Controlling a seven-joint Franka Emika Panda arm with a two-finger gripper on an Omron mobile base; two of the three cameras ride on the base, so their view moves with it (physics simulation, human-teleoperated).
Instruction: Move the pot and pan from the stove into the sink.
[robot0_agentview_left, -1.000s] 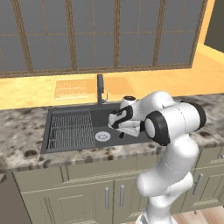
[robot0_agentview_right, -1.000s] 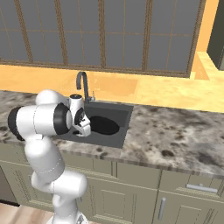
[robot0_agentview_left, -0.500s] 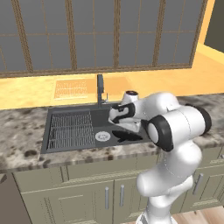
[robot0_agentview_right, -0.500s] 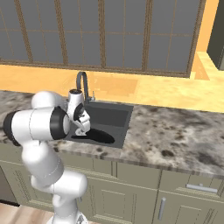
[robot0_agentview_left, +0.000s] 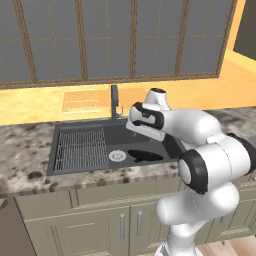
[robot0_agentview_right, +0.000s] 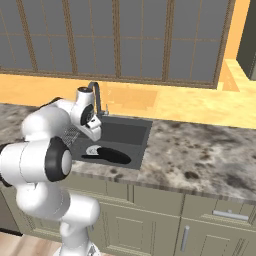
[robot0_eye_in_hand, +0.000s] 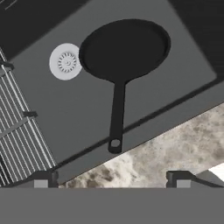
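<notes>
You have the pan (robot0_eye_in_hand: 124, 50) lying tilted in the sink (robot0_eye_in_hand: 183, 65), just beside the round silver drain (robot0_eye_in_hand: 66, 61). Its handle (robot0_eye_in_hand: 116, 114) points toward the near granite counter (robot0_eye_in_hand: 175, 144). Gripper (robot0_eye_in_hand: 112, 179) above it, fingers spread apart, holding nothing.

Even, soft rendered light, no glare.
The pictures are looking sharp; the sink (robot0_agentview_left: 100, 145) is staying dark inside.

Speckled stone counter (robot0_agentview_right: 200, 155) w/ sink (robot0_eye_in_hand: 52, 127) set in; pan (robot0_eye_in_hand: 122, 50) lying inside
</notes>
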